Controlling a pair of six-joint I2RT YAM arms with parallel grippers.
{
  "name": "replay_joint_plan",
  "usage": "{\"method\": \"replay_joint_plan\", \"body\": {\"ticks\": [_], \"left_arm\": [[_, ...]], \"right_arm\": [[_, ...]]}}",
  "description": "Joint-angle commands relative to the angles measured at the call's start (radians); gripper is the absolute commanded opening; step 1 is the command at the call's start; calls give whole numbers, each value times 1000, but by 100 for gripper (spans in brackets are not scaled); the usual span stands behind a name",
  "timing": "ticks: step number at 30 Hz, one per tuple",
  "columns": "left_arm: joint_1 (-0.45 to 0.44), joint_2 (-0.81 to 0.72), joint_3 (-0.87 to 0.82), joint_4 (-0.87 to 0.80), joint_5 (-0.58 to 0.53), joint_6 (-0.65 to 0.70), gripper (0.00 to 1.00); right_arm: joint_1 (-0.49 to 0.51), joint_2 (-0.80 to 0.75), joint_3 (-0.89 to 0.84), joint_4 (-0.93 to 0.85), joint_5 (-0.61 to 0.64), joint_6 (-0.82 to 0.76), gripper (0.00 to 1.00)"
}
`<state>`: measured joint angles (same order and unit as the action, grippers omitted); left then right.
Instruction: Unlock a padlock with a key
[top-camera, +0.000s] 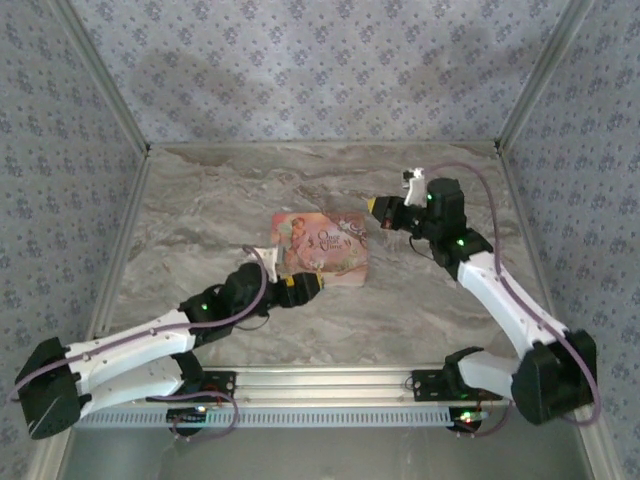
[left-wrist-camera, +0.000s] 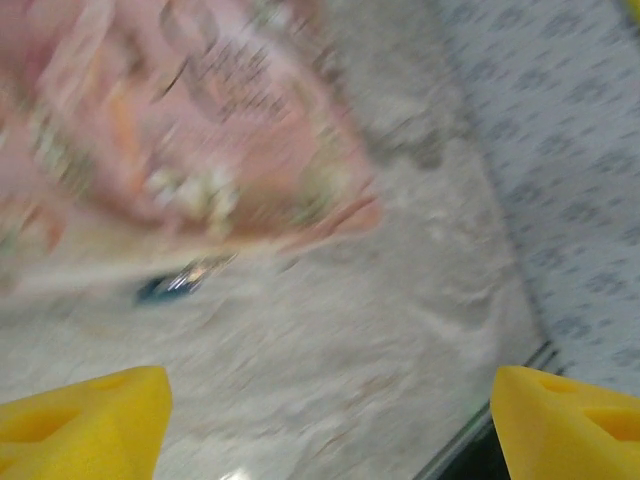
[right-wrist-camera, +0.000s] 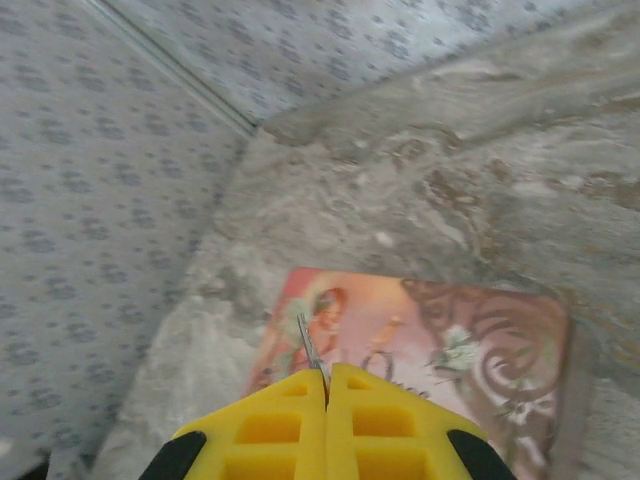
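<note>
The padlock (left-wrist-camera: 176, 283), a tiny blue body with a silvery end, lies on the marble table (left-wrist-camera: 340, 350) against the near edge of the pink picture tin (left-wrist-camera: 200, 130); the left wrist view is blurred. My left gripper (left-wrist-camera: 330, 432) hovers just short of it, open wide, with nothing between its yellow fingers (left-wrist-camera: 85, 420). From above, this gripper (top-camera: 306, 286) sits at the tin's (top-camera: 325, 245) near-left edge. My right gripper (right-wrist-camera: 327, 375) is shut on a thin silver key (right-wrist-camera: 311, 349), whose blade sticks out forward over the tin (right-wrist-camera: 450, 340). It (top-camera: 379, 208) hangs beside the tin's far-right corner.
Patterned walls (top-camera: 300, 70) enclose the marble table (top-camera: 200, 220) on three sides. A metal rail (top-camera: 320, 385) with both arm bases runs along the near edge. Bare marble lies left and right of the tin.
</note>
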<state>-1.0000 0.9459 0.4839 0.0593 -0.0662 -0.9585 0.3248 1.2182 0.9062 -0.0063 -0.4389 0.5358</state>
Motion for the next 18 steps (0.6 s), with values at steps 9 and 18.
{"method": "replay_joint_plan", "body": {"ticks": [9, 18], "left_arm": [[24, 69, -80, 143, -217, 54, 96], [204, 174, -43, 260, -76, 149, 97]], "right_arm": [[21, 389, 272, -67, 143, -161, 0], [57, 563, 428, -142, 239, -235, 0]]}}
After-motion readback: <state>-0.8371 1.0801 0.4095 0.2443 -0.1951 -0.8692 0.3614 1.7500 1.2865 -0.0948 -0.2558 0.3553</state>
